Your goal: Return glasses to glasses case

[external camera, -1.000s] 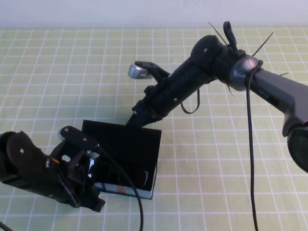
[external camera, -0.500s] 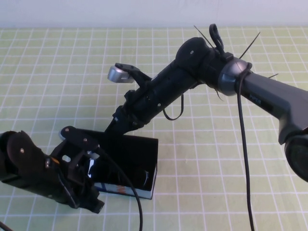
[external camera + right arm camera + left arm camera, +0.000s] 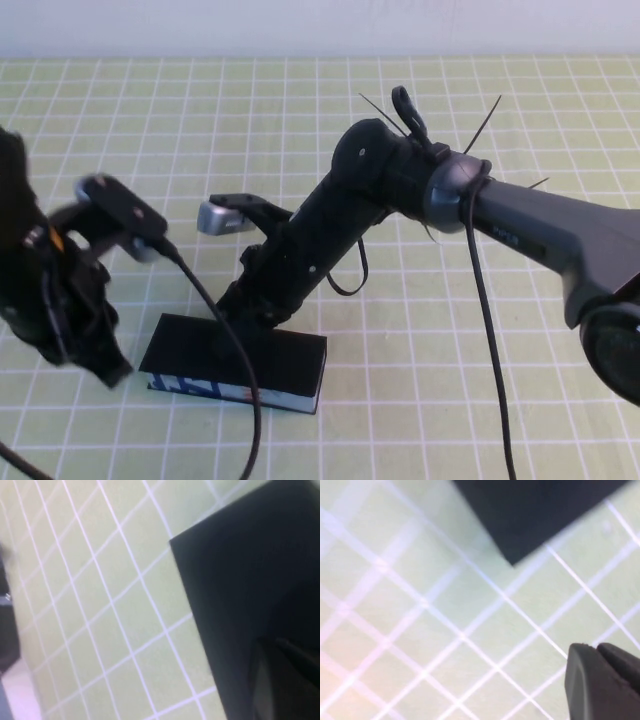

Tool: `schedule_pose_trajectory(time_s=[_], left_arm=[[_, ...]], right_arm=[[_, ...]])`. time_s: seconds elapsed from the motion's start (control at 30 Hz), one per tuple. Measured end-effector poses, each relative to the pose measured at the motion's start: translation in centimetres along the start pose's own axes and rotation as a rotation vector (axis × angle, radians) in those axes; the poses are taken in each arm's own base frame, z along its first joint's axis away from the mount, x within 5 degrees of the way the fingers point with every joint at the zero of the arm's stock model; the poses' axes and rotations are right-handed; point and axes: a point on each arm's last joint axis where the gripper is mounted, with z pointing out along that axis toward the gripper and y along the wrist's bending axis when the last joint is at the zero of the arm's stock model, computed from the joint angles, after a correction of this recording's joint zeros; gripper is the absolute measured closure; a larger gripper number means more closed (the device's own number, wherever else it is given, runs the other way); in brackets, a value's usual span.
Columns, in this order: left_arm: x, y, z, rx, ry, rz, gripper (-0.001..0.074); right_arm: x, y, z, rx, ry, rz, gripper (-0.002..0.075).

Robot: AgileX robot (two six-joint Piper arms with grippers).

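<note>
The flat black rectangular glasses case, lid down with its blue, white and orange-red front edge showing, lies on the green grid-patterned table; the glasses are out of sight, presumably inside. The right gripper presses on the lid's far edge and the left gripper hangs just beside the case's left end; both are shut. The risk I see is the lid not seating or the case skidding on the smooth mat under an off-centre push, and a pale wall runs behind the table
</note>
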Motion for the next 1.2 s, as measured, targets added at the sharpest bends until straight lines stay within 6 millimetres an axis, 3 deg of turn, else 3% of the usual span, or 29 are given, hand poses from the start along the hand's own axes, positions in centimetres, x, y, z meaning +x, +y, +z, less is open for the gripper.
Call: schedule_pose_trajectory(time_s=[0.13, 0.33, 0.43, 0.57, 0.73, 0.9, 1.07, 1.2], left_arm=[[0.5, -0.2, -4.2, -0.089, -0.142, -0.057, 0.0738], [2.9, -1.5, -8.5, -0.151, -0.315, -0.141, 0.0738], [4.7, -2.7, -10.0, -0.154, -0.411, -0.195, 0.0738], [7.4, -4.7, -11.1, -0.127, -0.591, -0.233, 0.0738], [11.2, -7.0, -10.1, -0.105, -0.785, -0.293, 0.0738], [14.0, -8.2, -7.5, -0.1, -0.868, -0.352, 0.0738], [15.5, -8.8, -4.7, -0.105, -0.904, -0.374, 0.0738], [15.8, -8.8, -3.0, -0.105, -0.915, -0.395, 0.0738]], right_arm=[[0.2, 0.0, 0.2, 0.026, 0.024, -0.018, 0.0742], [0.3, 0.2, -0.4, 0.089, 0.052, -0.036, 0.0742], [0.3, 0.6, -1.7, 0.16, 0.066, -0.085, 0.0742], [0.2, 2.0, -5.6, 0.291, 0.05, -0.138, 0.0742], [0.3, 8.3, -13.1, 0.447, -0.074, -0.24, 0.0742], [2.6, 15.2, -20.5, 0.597, -0.241, -0.304, 0.0742], [7.3, 21.8, -27.3, 0.742, -0.395, -0.341, 0.0742], [11.8, 25.3, -30.3, 0.798, -0.505, -0.349, 0.0742]])
